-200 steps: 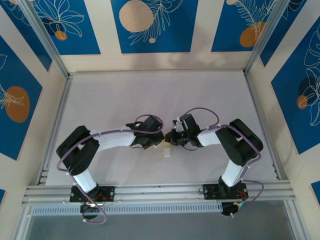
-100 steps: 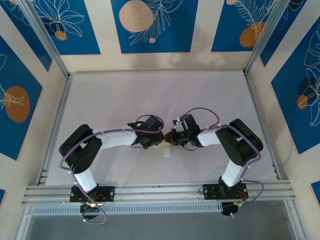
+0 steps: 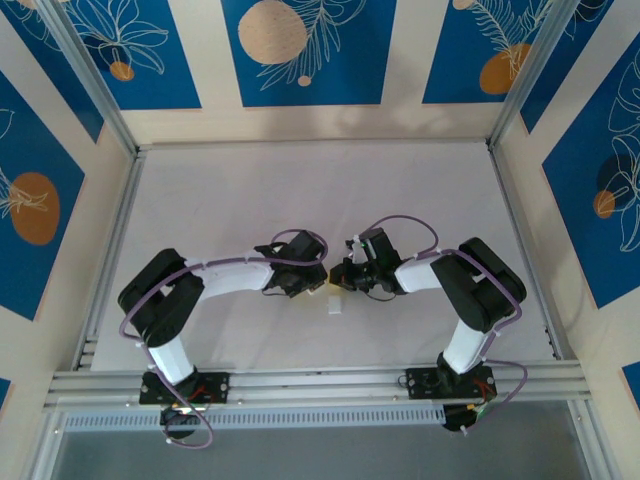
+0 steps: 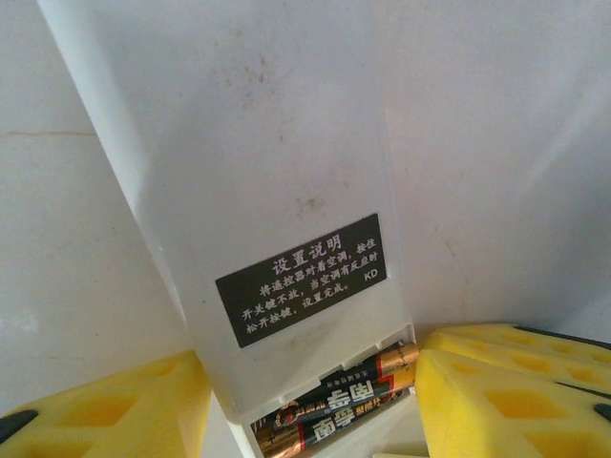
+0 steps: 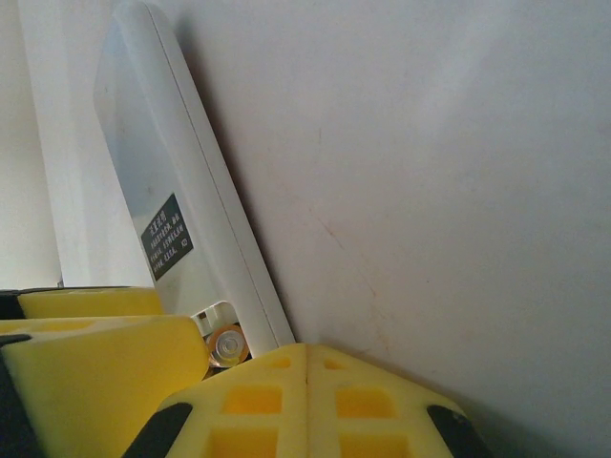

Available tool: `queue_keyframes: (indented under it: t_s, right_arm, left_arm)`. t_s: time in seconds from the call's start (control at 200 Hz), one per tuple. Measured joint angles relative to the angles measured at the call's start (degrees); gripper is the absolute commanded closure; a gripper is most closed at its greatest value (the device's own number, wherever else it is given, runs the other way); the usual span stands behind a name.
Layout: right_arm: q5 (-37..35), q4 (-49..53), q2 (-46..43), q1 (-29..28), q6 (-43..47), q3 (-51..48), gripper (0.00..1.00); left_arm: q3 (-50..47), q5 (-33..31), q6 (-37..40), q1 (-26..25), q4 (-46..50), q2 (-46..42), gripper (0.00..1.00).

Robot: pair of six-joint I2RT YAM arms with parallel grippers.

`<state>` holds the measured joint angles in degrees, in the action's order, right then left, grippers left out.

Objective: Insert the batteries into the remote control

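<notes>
Under my left wrist the remote control shows its back. Its black label is headed 设置说明 in white, and the last line ends in "KD"; the smaller lines I cannot read with certainty. Just below the label the battery bay stands uncovered, and the batteries lie in it side by side, black and gold, their large print 南孚 upside down.

From above, the white table runs open toward the far wall, with metal rails closing it left and right. My two wrists meet nose to nose near its middle.

My left gripper stands part-way open astride the bay end, with a yellow pad close by each long edge — whether they squeeze I cannot tell. My right gripper is closed, pads together, its tips at the remote's end beside a battery's gold cap.
</notes>
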<state>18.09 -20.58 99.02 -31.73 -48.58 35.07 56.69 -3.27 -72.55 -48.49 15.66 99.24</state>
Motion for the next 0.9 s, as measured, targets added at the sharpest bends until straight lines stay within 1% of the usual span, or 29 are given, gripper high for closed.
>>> queue_keyframes:
  t_s: [0.025,0.08,0.165,0.445,0.62,0.9]
  right_arm:
    - [0.1,0.0,0.0,0.0,0.0,0.0,1.00]
    - [0.1,-0.1,0.1,0.0,0.0,0.0,1.00]
    - [0.3,-0.2,0.2,0.0,0.0,0.0,1.00]
    - [0.4,-0.5,0.2,0.0,0.0,0.0,1.00]
    - [0.4,-0.6,0.3,0.0,0.0,0.0,1.00]
    - [0.5,-0.7,0.3,0.0,0.0,0.0,1.00]
  left_arm:
    - [0.0,0.0,0.0,0.0,0.0,0.0,0.40]
    - [0.0,0.0,0.0,0.0,0.0,0.0,0.35]
    - [0.1,0.0,0.1,0.0,0.0,0.0,0.33]
    - [0.3,0.0,0.1,0.0,0.1,0.0,0.34]
    - [1.0,0.0,0.0,0.0,1.2,0.1,0.38]
    - [1.0,0.0,0.0,0.0,1.3,0.6,0.37]
